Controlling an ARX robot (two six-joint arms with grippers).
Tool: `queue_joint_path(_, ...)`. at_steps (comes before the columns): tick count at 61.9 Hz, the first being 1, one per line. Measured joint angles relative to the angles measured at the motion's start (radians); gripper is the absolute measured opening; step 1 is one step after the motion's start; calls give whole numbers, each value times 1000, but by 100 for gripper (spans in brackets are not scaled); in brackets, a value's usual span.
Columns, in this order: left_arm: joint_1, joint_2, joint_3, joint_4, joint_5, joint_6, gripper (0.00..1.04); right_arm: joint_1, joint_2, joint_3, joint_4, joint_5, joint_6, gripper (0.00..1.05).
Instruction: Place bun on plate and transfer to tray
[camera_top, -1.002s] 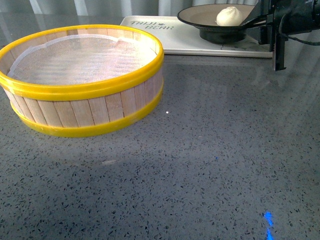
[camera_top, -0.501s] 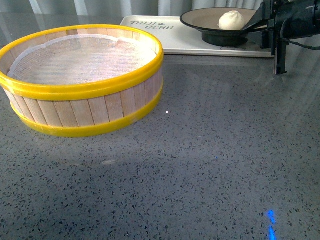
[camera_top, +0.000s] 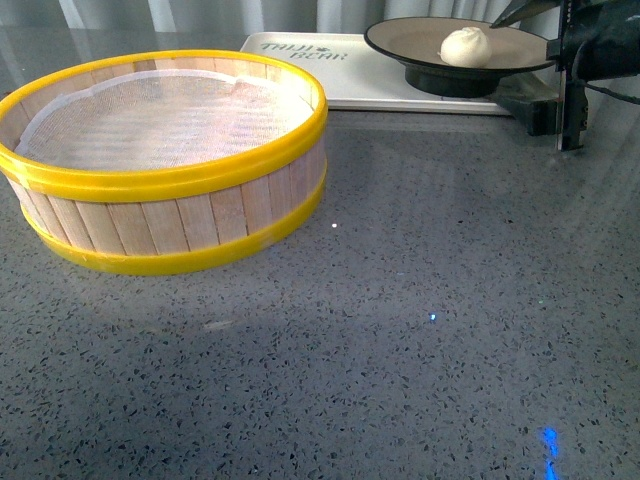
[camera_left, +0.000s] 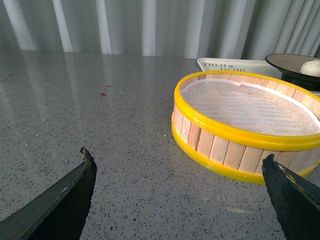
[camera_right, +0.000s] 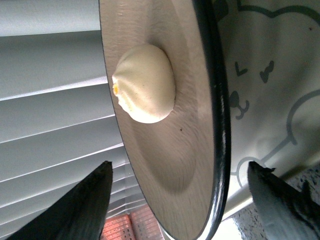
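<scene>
Readable text: only the grey print "TAIJI BEAR" on the flat cream-white rectangular plastic tray (camera_top: 372, 72), at its far-left corner in the front view; the same lettering shows partly in the left wrist view (camera_left: 223, 67). The right wrist view shows part of a line-drawn bear face on the tray surface (camera_right: 265, 75).

Counts:
- One small round cream-white steamed bun (camera_top: 466, 46) with a pleated top, sitting on the plate, slightly off centre (camera_right: 145, 84).
- One wide shallow round plate (camera_top: 420, 38), beige-brown inside with a glossy black rim and foot, standing on the tray's right part.
- One tray, at the far side of the grey speckled stone countertop (camera_top: 420, 300).
- One round wooden-slat steamer basket (camera_top: 165, 160) with yellow rims and a white mesh liner, near-left of the tray, apart from it.
- Two grippers in view.

Right gripper (camera_right: 185, 192): fingers spread, one either side of the plate rim, neither clearly touching it. Left gripper (camera_left: 185, 192): jaws apart, nothing between them, above the counter, well away from the basket.
</scene>
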Motion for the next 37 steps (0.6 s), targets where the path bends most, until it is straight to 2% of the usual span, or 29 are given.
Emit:
queue_joint_path(4,0,0,0,0,0,0,98,-5,-48,-49,16,14,2,95)
queue_joint_path(6,0,0,0,0,0,0,98,-7,-68,-71,21,23,2,98)
queue_joint_path(9,0,0,0,0,0,0,98,-16,-120,-130,42,38,-3,95)
queue_joint_path(16,0,0,0,0,0,0,98,-45,-220,-224,45,79,-40,96)
queue_joint_path(25,0,0,0,0,0,0,98,-97,-373,-313,-28,166,-154,96)
queue_joint_path(35,0,0,0,0,0,0,98,-163,-605,-430,-70,332,-425,96)
queue_joint_path(37,0,0,0,0,0,0,98,-180,-676,-476,-51,381,-526,96)
